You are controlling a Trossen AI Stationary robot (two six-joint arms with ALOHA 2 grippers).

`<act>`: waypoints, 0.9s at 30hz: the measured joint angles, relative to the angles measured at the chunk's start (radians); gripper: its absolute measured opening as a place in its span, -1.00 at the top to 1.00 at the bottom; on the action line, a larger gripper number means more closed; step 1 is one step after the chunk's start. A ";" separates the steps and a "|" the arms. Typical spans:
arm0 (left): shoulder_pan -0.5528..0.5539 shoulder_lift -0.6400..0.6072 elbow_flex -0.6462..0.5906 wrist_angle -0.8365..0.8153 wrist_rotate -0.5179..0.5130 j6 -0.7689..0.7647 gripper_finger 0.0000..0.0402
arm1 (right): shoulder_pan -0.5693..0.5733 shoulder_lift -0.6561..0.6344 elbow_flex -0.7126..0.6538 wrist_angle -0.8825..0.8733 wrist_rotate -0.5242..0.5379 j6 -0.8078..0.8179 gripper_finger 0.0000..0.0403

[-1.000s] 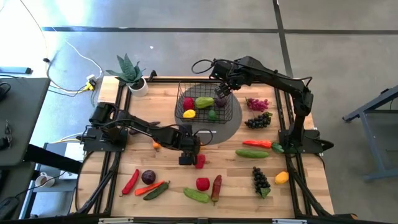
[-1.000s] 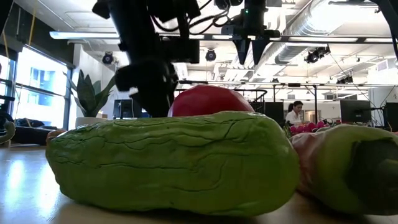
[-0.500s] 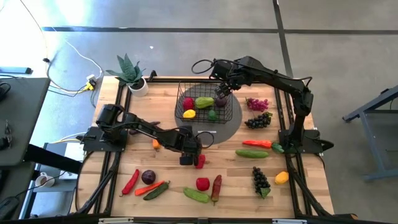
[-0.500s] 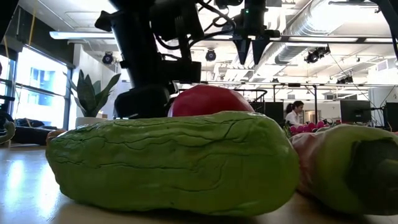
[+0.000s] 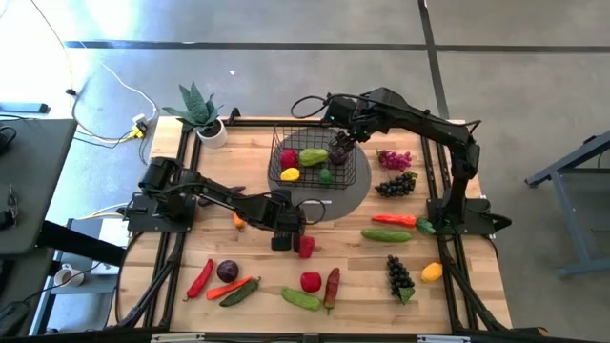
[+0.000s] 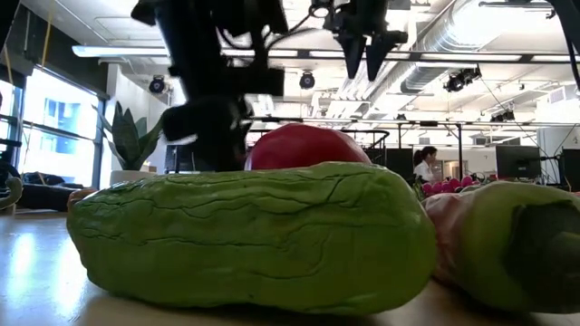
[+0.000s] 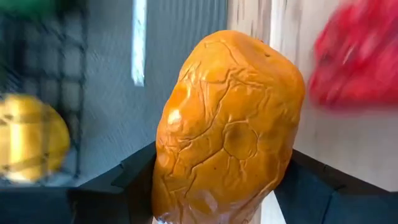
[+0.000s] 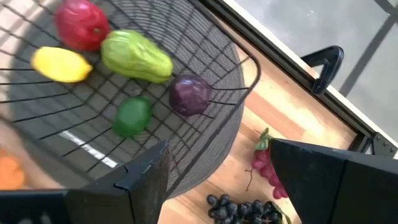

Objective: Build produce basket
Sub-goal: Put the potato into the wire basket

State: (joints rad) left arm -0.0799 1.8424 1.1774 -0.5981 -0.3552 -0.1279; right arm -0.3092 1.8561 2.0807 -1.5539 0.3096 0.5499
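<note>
The black wire basket (image 5: 317, 164) stands on a grey round mat (image 5: 351, 189) at the far middle of the table. It holds a red piece, a green chayote (image 8: 135, 56), a lemon (image 8: 61, 65), a small green piece and a purple onion (image 8: 190, 94). My left gripper (image 5: 284, 236) is near the table's middle, beside a red pepper (image 5: 305, 246). It is shut on an orange pepper (image 7: 227, 124), which the gripper hides in the high view. My right gripper (image 8: 217, 180) hangs open and empty above the basket's right side (image 5: 342, 143). My left gripper pinches the orange pepper by its two opposite sides (image 7: 171, 168) between its two fingers (image 7: 124, 180). The pepper stands out forward past the fingertips. Whether it is clear of the table does not show.
Loose produce lies along the near and right parts of the table: a red chilli (image 5: 200, 278), a purple onion (image 5: 228, 271), a green gourd (image 5: 301, 299), a tomato (image 5: 311, 281), a cucumber (image 5: 385, 234), dark grapes (image 5: 398, 276) and pink grapes (image 5: 392, 158). A potted plant (image 5: 198, 110) stands far left.
My left gripper has hardly moved, but has closed on the orange pepper. In the low view my right gripper has risen a little above the basket.
</note>
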 joint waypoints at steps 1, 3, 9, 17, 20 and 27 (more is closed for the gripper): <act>0.000 -0.016 0.001 -0.002 0.000 -0.001 -0.21 | 0.007 0.001 0.017 -0.014 -0.004 0.000 -0.27; 0.002 -0.051 0.001 -0.010 -0.001 0.000 -0.21 | 0.024 -0.001 0.049 -0.018 -0.004 0.003 -0.27; 0.024 -0.164 0.002 0.004 -0.023 0.000 -0.22 | 0.068 -0.001 0.154 -0.018 -0.025 0.008 -0.27; 0.105 -0.313 0.002 0.047 -0.030 0.011 -0.22 | 0.089 -0.001 0.236 -0.018 -0.025 0.011 -0.27; 0.148 -0.345 0.005 0.090 -0.035 0.044 -0.22 | 0.095 -0.001 0.238 -0.018 -0.025 0.034 -0.27; 0.265 -0.377 0.002 0.155 -0.027 0.164 -0.23 | 0.096 -0.001 0.235 -0.017 -0.025 0.075 -0.27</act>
State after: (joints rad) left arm 0.1848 1.4653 1.1796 -0.4427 -0.3825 0.0361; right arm -0.2131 1.8553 2.3157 -1.5710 0.2845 0.6245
